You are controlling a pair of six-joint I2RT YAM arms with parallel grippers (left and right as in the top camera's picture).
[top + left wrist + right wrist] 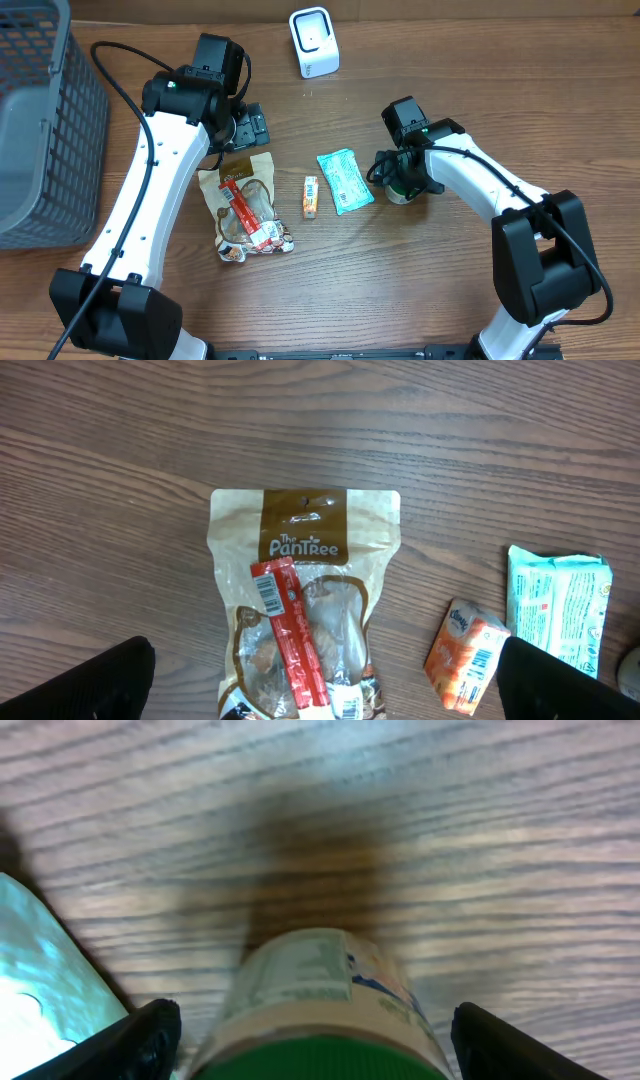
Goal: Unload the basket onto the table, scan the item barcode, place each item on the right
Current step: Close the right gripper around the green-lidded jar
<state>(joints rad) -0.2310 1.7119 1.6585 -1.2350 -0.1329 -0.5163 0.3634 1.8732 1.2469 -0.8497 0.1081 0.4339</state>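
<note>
**Right gripper straddles the bottle, left hangs released**

We see the right gripper (315, 1045) set low around a green-capped bottle (404, 190), which stands upright on the wooden table (400, 300) at about 3 o'clock from the table's middle. Its 2 fingers (120, 1040) flank the bottle, spread and not clenched, with a thin sliver of gap on each side. Just beside the bottle, at its 9 o'clock, lies a teal packet (345, 180), and further that way a small orange pack (310, 197). The left gripper (245, 130) hangs released and empty above a brown pouch (300, 590) with a red stick (290, 635) lying on it. A white scanner (314, 42) sits at 12 o'clock, well apart from the bottle. A grey basket (40, 130) stands at 9 o'clock.
</note>
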